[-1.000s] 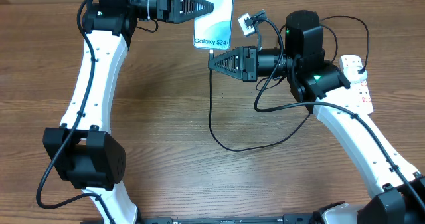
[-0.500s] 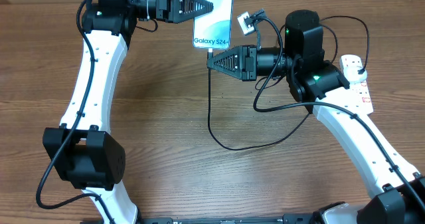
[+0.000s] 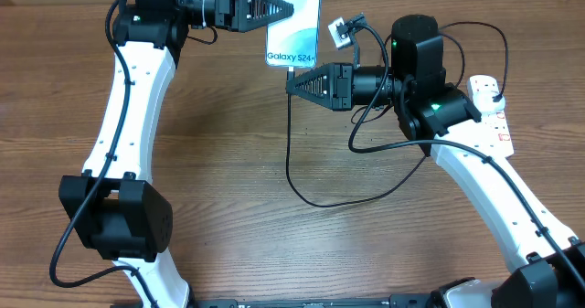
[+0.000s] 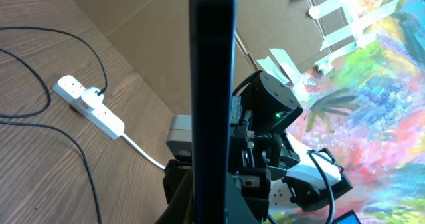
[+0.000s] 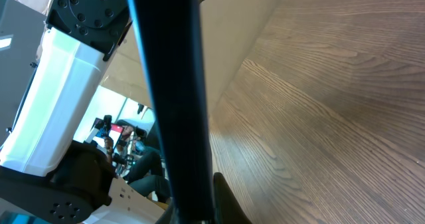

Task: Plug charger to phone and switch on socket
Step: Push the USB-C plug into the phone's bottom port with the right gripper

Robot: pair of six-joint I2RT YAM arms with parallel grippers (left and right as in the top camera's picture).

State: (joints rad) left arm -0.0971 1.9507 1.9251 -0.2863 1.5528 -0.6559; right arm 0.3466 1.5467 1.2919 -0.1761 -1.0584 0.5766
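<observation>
Above the surface, L jaws clamp shut on the phone [image 3: 302, 38]; R jaws pinch the charger [image 3: 288, 143] tip at its port. Nothing's budged in 1 sec, so prob. seating; socket [image 3: 501, 130] switch untouched.

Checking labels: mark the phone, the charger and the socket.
phone [image 3: 303, 36], overhead, on the blue screen.
charger [image 3: 288, 143], overhead, on the hanging cable run.
socket [image 4: 109, 122], left wrist, on the white body.
</observation>
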